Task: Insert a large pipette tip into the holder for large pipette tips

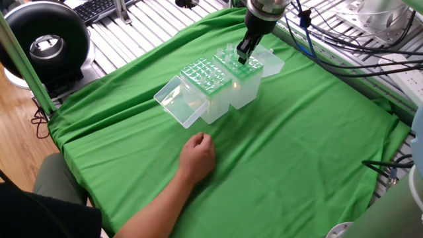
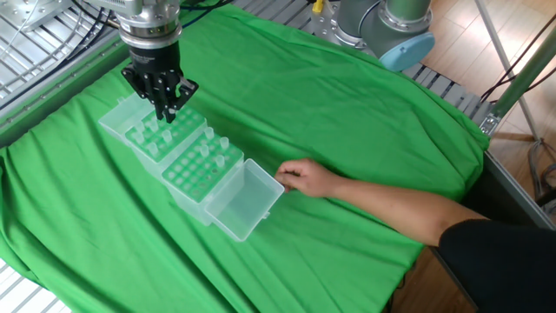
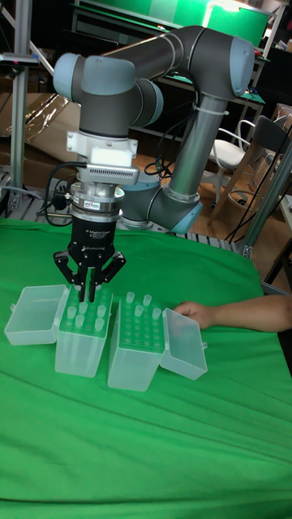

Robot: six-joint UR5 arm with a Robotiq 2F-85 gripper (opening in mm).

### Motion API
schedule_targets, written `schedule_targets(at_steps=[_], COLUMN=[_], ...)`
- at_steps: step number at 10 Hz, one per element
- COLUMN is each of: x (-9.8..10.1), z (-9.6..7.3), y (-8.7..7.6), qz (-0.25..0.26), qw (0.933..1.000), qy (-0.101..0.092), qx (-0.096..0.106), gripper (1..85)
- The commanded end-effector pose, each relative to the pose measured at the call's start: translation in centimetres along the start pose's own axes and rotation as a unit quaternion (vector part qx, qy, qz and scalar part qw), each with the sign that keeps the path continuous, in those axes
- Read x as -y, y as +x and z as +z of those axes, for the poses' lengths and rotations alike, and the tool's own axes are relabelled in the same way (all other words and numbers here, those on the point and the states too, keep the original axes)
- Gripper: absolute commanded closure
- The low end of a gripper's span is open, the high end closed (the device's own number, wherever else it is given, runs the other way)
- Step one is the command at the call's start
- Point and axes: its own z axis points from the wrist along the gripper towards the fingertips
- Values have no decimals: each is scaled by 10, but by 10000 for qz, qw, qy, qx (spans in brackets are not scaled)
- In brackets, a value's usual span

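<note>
Your gripper (image 3: 88,293) hangs straight down over the holder for large pipette tips (image 3: 81,340). Its fingertips are just above the grid top, on the side nearest the holder's open lid (image 3: 32,314), which hangs out above the cloth. The fingers are drawn narrow, nearly together. Whether a tip is pinched between them, you cannot tell from any view, because the dark fingers hide the gap.

The holder stands on the green cloth (image 1: 297,145) with several tips upright in its holes. It stands just beside a second grid-topped box (image 3: 134,349), whose own clear lid (image 3: 185,345) hangs open on the far side from the holder.

A person's hand (image 1: 198,155) rests on the cloth near that second box's lid — well apart from the gripper, palm down and fingers curled.
</note>
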Motion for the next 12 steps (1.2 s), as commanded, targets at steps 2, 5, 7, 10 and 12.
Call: schedule_targets(at_steps=[2, 5, 7, 10, 12], x=[-5, -5, -8, -10, -13], z=[-11, -20, -31, -49, -63], y=[-1, -3, -5, -11, -14], qz=[99, 98, 97, 98, 121], qw=[9999, 9999, 9999, 9997, 9994], qy=[-31, 2, -1, 60, 85], qx=[-19, -68, -107, -196, -306], gripper=[697, 703, 707, 710, 727])
